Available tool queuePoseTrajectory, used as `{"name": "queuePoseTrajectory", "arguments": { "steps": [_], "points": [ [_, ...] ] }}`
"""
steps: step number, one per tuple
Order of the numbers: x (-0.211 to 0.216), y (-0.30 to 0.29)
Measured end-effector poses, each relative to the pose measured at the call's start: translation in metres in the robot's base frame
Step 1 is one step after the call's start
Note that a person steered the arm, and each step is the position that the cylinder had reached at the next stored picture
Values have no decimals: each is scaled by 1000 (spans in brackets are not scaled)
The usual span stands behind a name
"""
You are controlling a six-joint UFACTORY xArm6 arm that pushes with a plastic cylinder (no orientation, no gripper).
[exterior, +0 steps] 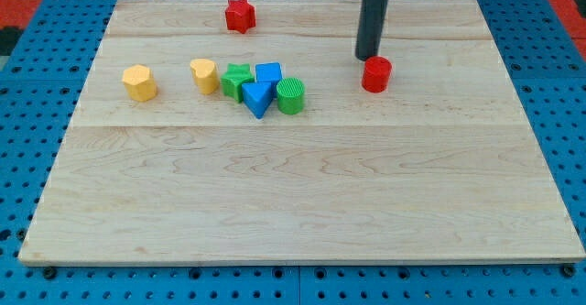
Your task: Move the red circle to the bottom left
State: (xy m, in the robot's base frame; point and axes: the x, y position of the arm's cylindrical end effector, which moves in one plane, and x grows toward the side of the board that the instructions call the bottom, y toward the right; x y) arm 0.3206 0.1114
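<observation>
The red circle [376, 73] stands on the wooden board [302, 195] right of centre, near the view's top. My tip [367, 57] is down on the board just above and slightly left of it, close to or touching its top edge. The rod rises out of the view's top. The board's bottom left corner lies far from the red circle.
A red star [240, 15] sits at the top centre-left. A yellow block [139, 82] and a yellow heart-like block [204, 75] lie at left. A cluster of green block [235, 81], blue cube [268, 72], blue triangle [259, 97] and green cylinder [291, 95] sits at centre.
</observation>
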Motion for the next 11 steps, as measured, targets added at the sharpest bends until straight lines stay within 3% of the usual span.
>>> {"name": "queuePoseTrajectory", "arguments": {
  "steps": [2,3,4,5,6,7,9,10,11],
  "points": [
    [124,2],
    [163,-26],
    [188,-56],
    [194,20],
    [230,-13],
    [233,-93],
    [188,-82],
    [186,-148],
    [206,-141]
  ]
}}
